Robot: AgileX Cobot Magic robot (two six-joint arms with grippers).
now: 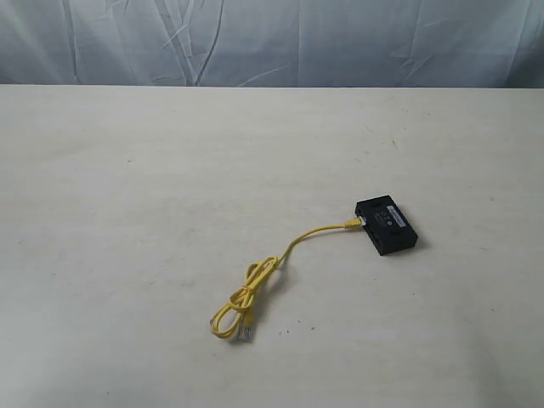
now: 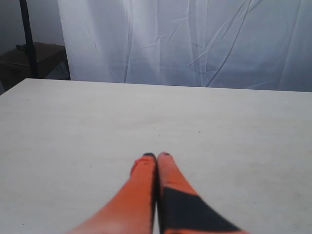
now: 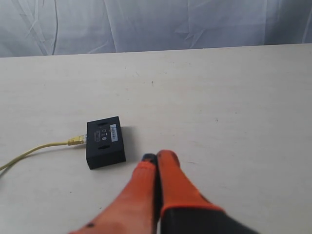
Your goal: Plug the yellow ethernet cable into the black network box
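1. Exterior view: the black network box [image 1: 387, 226] was seen lying flat on the table [image 1: 153, 153], right of centre, with its pale label [image 1: 393, 213] facing up.
2. The yellow ethernet cable [image 1: 293, 242] was seen with one plug [image 1: 351, 223] seated in the box's left-hand side, near the far corner. Whether it was fully latched could not be told.
3. From that plug the cable was run in a shallow arc toward the near left, then gathered into a narrow, loose loop. The free plug [image 1: 245, 333] was seen on the table at the loop's near end, well apart from the box.
4. Right wrist view: the right gripper [image 3: 157, 157] was seen with its orange fingers pressed together, tips touching, nothing held. It was placed near the box [image 3: 105, 142] but apart from it. Its height over the table could not be judged.
5. In the same view, the cable [image 3: 39, 147] was seen meeting the side of the box at the plug [image 3: 76, 141].
6. Left wrist view: the left gripper [image 2: 156, 156] was seen closed tip to tip, nothing gripped. The table surface and a creased white backdrop [image 2: 195, 44] were seen ahead of it, with a dark stand [image 2: 27, 39] off the table's far corner.
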